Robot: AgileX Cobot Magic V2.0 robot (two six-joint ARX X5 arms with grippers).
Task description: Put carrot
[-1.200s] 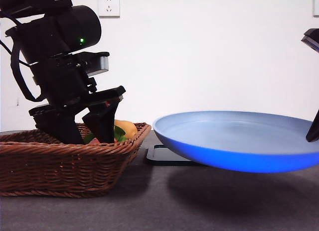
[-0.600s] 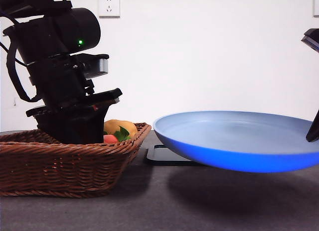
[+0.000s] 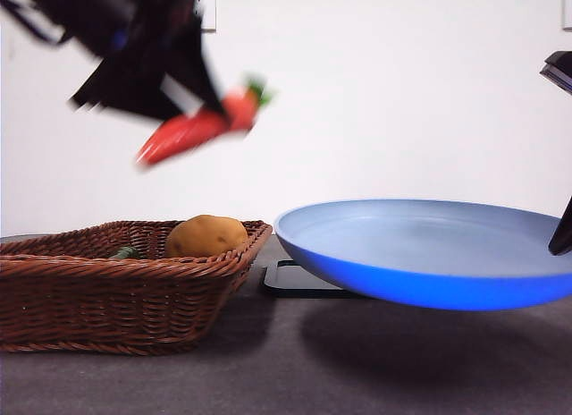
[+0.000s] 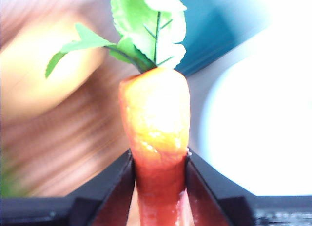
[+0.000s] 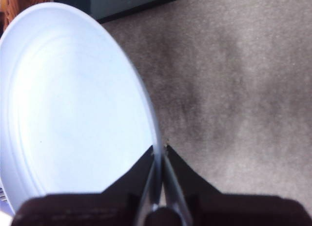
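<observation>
The orange-red carrot (image 3: 192,126) with green leaves hangs high above the wicker basket (image 3: 116,299), blurred by motion. My left gripper (image 3: 183,106) is shut on it; in the left wrist view the carrot (image 4: 156,123) sits between the two black jaws, leaves pointing away. My right gripper (image 5: 159,160) is shut on the rim of the blue plate (image 5: 73,104) and holds it level above the table, to the right of the basket. The plate (image 3: 429,249) is empty.
A yellow-brown potato (image 3: 206,235) and something green (image 3: 125,252) lie in the basket. A black flat mat (image 3: 299,281) lies on the grey table behind the plate. A wall socket sits on the white wall behind.
My left gripper closed on the carrot in the basket and has lifted it fast, up out of the basket. The potato now shows fully. The plate and right arm have not moved.
</observation>
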